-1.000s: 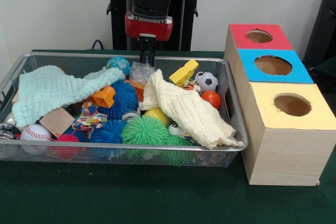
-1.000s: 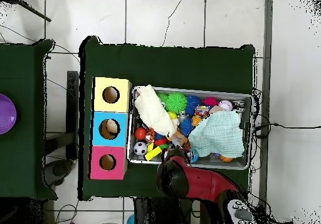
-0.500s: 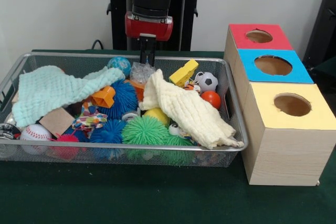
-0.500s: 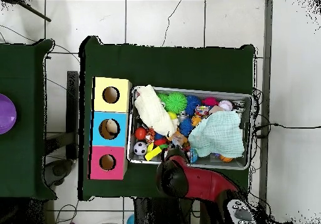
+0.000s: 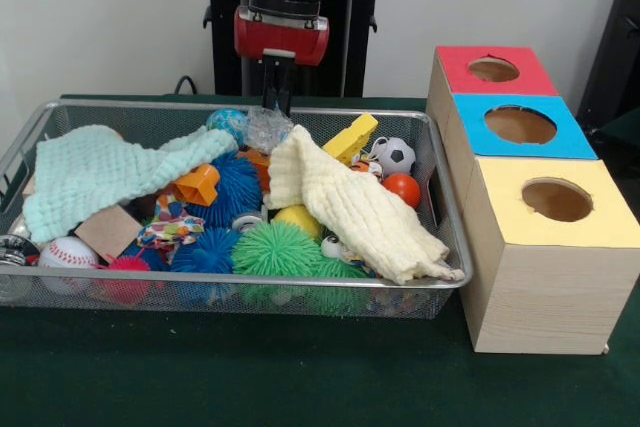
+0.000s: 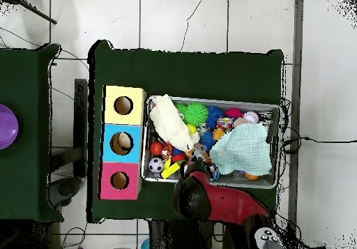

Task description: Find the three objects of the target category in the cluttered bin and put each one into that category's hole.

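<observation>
Meanwhile, the Sawyer arm's gripper (image 5: 277, 97) hangs over the far rim of the wire mesh bin (image 5: 240, 294), its two dark fingers pressed close together on the top of a crinkled clear plastic bag (image 5: 268, 130) that bulges just below the tips. The bag is translucent and wrinkled, and sits between a blue-green globe ball (image 5: 227, 124) and the cream waffle-weave cloth (image 5: 350, 207) that drapes across the bin's middle toward its near right corner. A pale mint cloth (image 5: 100, 169) covers the left part of the clutter. Around them lie a blue spiky ball (image 5: 236, 187), a green spiky ball (image 5: 276, 248), an orange plastic piece (image 5: 197, 185), a yellow toy block (image 5: 350, 138), a small soccer ball (image 5: 396, 155), an orange ball (image 5: 402, 189), a baseball (image 5: 66, 253) and a wooden block (image 5: 107, 232). Just beside the bin's right side stands a row of three wooden boxes, each with a round hole in its top: red (image 5: 492, 70) farthest, blue (image 5: 521, 126) in the middle, yellow (image 5: 555, 201) nearest. From overhead, the red arm (image 6: 222, 203) reaches in over the bin's edge (image 6: 277, 108) beside the mint cloth.
</observation>
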